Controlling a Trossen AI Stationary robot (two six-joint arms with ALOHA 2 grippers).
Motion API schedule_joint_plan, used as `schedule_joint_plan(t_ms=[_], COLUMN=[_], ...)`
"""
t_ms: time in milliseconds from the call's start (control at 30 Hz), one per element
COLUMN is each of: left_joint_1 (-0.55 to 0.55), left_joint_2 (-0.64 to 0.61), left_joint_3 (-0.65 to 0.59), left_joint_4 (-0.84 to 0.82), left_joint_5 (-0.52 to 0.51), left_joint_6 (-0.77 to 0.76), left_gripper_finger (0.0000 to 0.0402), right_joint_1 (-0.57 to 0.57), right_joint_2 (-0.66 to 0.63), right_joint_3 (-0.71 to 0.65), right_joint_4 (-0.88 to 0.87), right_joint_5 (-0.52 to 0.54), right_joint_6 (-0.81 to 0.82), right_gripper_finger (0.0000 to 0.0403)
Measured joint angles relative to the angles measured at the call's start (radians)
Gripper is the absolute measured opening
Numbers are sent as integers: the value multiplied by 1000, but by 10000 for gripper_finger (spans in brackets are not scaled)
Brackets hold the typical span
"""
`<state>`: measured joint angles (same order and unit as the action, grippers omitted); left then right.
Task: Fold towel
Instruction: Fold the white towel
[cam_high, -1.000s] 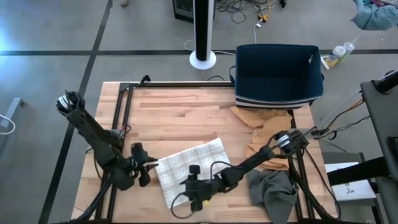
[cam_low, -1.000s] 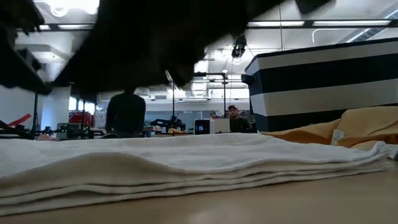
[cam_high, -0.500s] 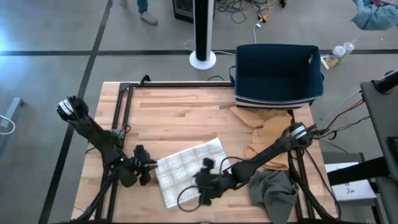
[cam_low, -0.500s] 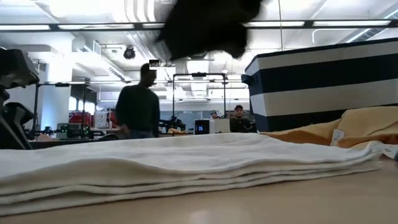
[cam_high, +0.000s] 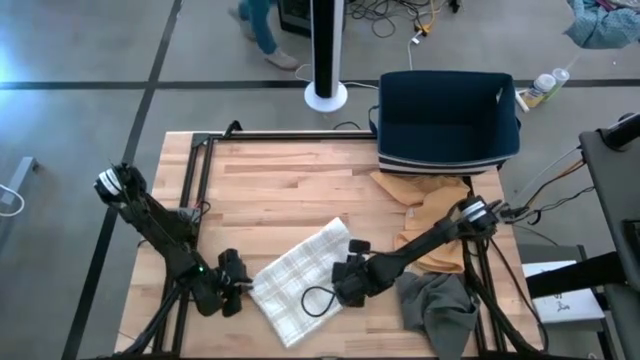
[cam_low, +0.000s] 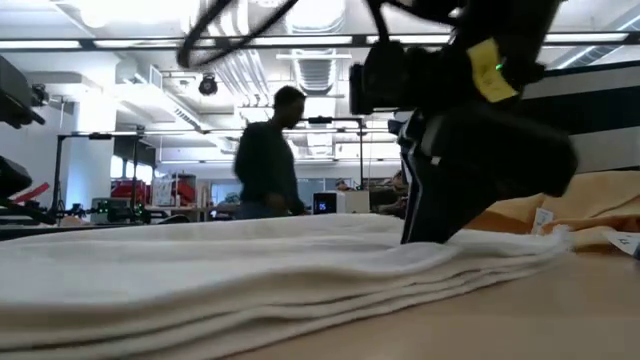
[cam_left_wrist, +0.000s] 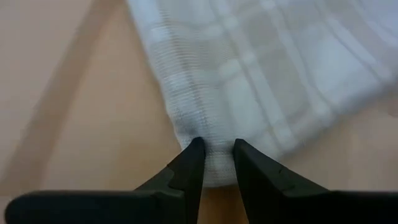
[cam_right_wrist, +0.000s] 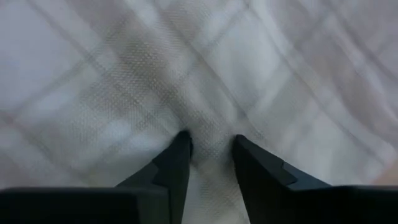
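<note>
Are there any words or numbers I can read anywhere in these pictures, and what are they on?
No text can be read.
Small screen in the room behind: lit, but too small to read.
White tag on the tan cloth: too blurred to read.
Plaid towel: only a checked pattern, no words.

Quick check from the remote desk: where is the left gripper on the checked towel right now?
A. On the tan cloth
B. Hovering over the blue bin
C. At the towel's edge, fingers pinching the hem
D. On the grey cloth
C: in the left wrist view the left gripper has the hem of the checked towel pinched between its fingers, and the high view puts it at the towel's left edge.
</note>
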<state>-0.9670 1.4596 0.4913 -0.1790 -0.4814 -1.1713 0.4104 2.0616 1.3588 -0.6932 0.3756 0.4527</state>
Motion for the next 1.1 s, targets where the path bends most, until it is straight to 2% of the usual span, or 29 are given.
schedule_joint_plan(t_ms=[133,233,300,400,467,533,667,800,933,1000,1100], left_joint_1=[-17,-17,-12,14,42,85,223,382,537,576,571], left_joint_2=[85,128,139,127,115,99,71,77,110,119,117], left_joint_3=[76,154,219,324,368,382,324,204,89,54,12], left_joint_4=[-3,-24,-70,-187,-294,-330,-245,37,273,307,333], left_joint_5=[4,5,-3,-82,-141,-175,-159,-84,28,87,96], left_joint_6=[-29,-17,23,91,140,217,416,634,723,687,586], left_gripper_finger=[87,87,87,87,87,87,87,87,87,87,87], right_joint_1=[-50,-73,-74,-36,2,47,115,135,137,137,129], right_joint_2=[-14,-49,-94,-155,-173,-177,-137,-47,-3,-4,-32], right_joint_3=[-7,0,17,24,12,-5,-76,-108,-107,-102,-101], right_joint_4=[-26,-50,-34,-17,52,153,478,663,617,543,367], right_joint_5=[149,208,203,134,110,110,90,-3,-99,-127,-114], right_joint_6=[-171,-261,-272,-248,-204,-176,-124,-63,8,19,-15], right_gripper_finger=[95,84,78,68,61,55,43,33,26,22,18])
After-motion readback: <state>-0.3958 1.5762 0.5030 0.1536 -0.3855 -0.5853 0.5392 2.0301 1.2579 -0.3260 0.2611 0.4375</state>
